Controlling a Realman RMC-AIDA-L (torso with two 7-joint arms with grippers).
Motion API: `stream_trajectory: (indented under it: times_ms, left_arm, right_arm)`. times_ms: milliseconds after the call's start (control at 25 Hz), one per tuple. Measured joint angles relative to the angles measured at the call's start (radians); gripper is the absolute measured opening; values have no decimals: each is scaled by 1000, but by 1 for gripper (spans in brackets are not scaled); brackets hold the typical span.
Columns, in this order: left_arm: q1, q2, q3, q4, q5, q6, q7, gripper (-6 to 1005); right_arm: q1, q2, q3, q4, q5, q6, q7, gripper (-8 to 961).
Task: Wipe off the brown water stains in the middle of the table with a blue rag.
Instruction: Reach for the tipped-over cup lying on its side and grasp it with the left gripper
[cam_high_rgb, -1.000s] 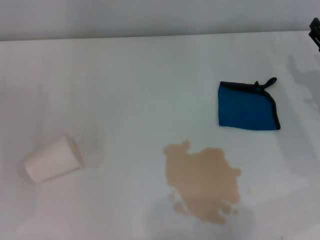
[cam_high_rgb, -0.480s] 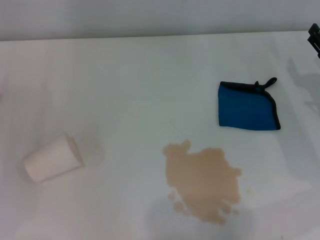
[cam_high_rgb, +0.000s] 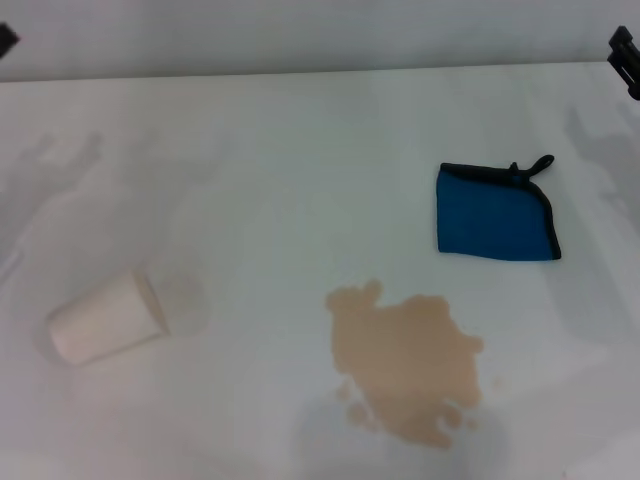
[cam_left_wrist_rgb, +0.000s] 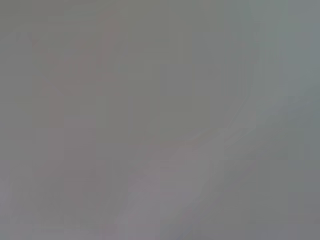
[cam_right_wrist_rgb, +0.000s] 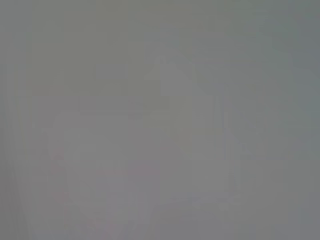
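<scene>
White table (cam_high_rgb: 300, 150): blue rag (cam_high_rgb: 492, 214) flat, brown water stains (cam_high_rgb: 405, 360) nearby, paper cup (cam_high_rgb: 105, 318) tipped over.

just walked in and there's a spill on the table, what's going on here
Nothing is being handled yet. The blue rag lies flat on the table, untouched, beyond and slightly right of the brown water stains, which are not yet wiped. A white paper cup lies on its side at the left. Only small dark parts of the left gripper and right gripper show, at the far corners.
</scene>
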Motion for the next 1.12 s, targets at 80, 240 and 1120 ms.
stream_trajectory:
  times_ms: [80, 240, 1120]
  left_arm:
    - [-10, 25, 19, 58, 112, -15, -133, 887]
    - [-38, 79, 33, 206, 401, -101, -408, 887]
    - [-334, 210, 38, 700, 1203, -912, -838, 881]
  right_arm:
    - [4, 0, 0, 0, -1, -4, 0, 830]
    - [7, -1, 0, -1, -1, -9, 0, 830]
    - [11, -2, 0, -12, -1, -40, 0, 829]
